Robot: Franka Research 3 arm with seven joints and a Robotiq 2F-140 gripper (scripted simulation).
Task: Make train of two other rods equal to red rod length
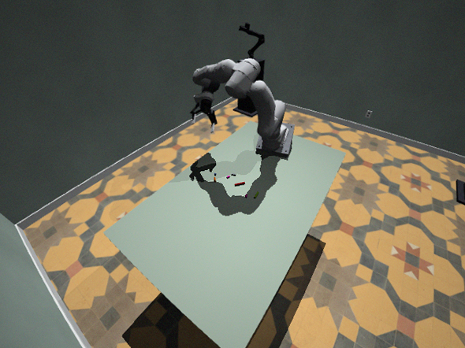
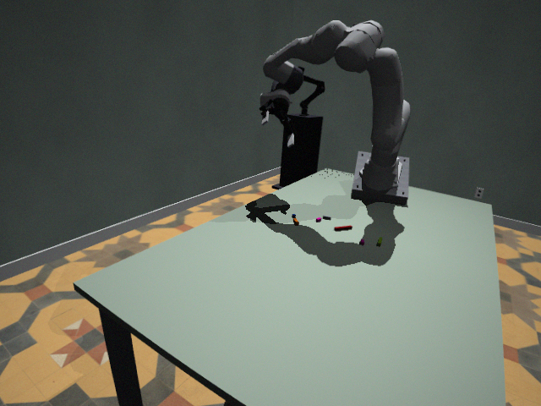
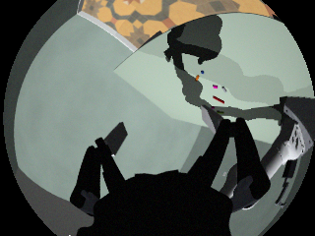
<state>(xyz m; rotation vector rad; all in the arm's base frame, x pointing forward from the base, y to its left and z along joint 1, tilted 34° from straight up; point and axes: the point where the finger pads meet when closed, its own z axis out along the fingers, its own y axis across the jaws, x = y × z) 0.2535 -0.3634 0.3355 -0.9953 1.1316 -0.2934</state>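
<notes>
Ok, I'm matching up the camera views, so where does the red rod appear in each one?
Top: red rod just right of centre.
Exterior: right of centre, slightly below mid-height.
Wrist: right of centre, above mid-height.
Shared landmark: the orange rod.

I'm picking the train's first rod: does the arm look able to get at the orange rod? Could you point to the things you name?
Probably yes: the claw (image 1: pixel 203 126) (image 2: pixel 277 132) (image 3: pixel 161 121) is open, and nothing visible covers the orange rod (image 1: pixel 215 179) (image 2: pixel 296 222) (image 3: pixel 197 78), though a blue rod (image 1: pixel 215 174) (image 2: pixel 293 216) (image 3: pixel 202 72) sits close.
</notes>
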